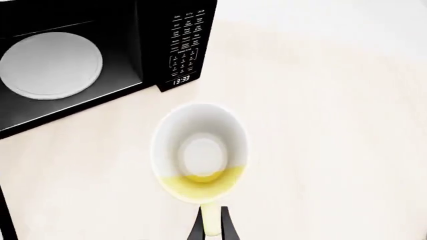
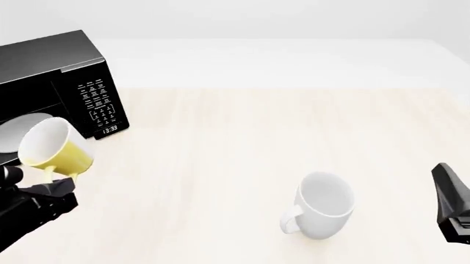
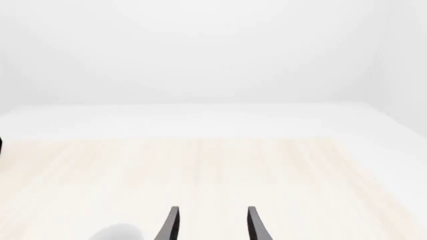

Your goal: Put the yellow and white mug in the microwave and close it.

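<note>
My left gripper [image 1: 212, 225] is shut on the handle of the yellow and white mug [image 1: 200, 152], which hangs tilted above the table in front of the microwave [image 1: 73, 60]. In the front view the mug [image 2: 53, 149] is at the far left, just ahead of the microwave [image 2: 70, 82], above my left gripper [image 2: 52, 184]. The oven cavity shows openly, with its white turntable plate [image 1: 52, 65] inside; only an edge of the open door is in view. My right gripper [image 3: 210, 222] is open and empty, seen low at the right edge in the front view [image 2: 452, 201].
A larger all-white mug [image 2: 323, 206] stands upright on the wooden table [image 2: 257, 137], right of centre, handle toward the left. Its rim [image 3: 117, 232] peeks into the right wrist view. The microwave keypad [image 2: 99, 104] faces the table's middle.
</note>
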You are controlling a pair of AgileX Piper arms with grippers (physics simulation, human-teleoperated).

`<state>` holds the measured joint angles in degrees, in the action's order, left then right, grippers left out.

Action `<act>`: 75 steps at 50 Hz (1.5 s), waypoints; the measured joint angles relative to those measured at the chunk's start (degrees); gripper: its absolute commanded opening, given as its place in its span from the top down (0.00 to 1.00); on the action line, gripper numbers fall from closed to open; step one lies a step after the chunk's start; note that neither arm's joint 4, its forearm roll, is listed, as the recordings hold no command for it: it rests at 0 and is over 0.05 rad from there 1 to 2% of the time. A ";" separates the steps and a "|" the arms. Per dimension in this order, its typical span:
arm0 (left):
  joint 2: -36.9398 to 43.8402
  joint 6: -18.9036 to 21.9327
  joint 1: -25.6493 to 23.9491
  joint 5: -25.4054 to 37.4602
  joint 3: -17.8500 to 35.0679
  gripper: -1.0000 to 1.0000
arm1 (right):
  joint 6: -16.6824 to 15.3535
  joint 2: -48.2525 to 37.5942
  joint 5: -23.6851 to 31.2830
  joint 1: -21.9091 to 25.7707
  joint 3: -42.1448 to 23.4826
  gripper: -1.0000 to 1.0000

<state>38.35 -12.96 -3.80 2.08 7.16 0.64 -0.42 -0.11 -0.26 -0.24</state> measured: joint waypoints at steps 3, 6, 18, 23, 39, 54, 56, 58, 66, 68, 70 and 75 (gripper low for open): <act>0.14 0.70 2.65 -0.48 -0.11 1.00 | 0.00 0.00 0.00 0.00 0.00 0.00; 0.48 1.47 5.22 -1.17 -0.20 1.00 | 0.00 0.00 0.00 0.00 0.00 0.00; 4.14 4.59 13.38 -5.92 -0.55 1.00 | 0.00 0.00 0.00 0.00 0.00 0.00; 6.69 5.38 15.97 -8.46 -0.31 1.00 | 0.00 0.00 0.00 0.00 0.00 0.00; 16.94 6.32 20.97 -15.87 2.73 1.00 | 0.00 0.00 0.00 0.00 0.00 0.00; 27.12 5.90 23.82 -21.57 6.78 1.00 | 0.00 0.00 0.00 0.00 0.00 0.00; 28.34 5.85 24.08 -22.12 7.34 1.00 | 0.00 0.00 0.00 0.00 0.00 0.00; 29.49 5.82 24.31 -22.63 7.87 1.00 | 0.00 0.00 0.00 0.00 0.00 0.00; 33.83 5.89 25.30 -24.54 9.72 1.00 | 0.00 0.00 0.00 0.00 0.00 0.00; 34.86 5.95 25.54 -24.98 10.13 1.00 | 0.00 0.00 0.00 0.00 0.00 0.00; 35.85 5.99 25.76 -25.39 10.53 1.00 | 0.00 0.00 0.00 0.00 0.00 0.00; 38.41 6.02 26.11 -26.43 11.49 1.00 | 0.00 0.00 0.00 0.00 0.00 0.00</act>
<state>76.76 -6.94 22.32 -24.35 18.65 0.64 -0.42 -0.11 -0.26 -0.24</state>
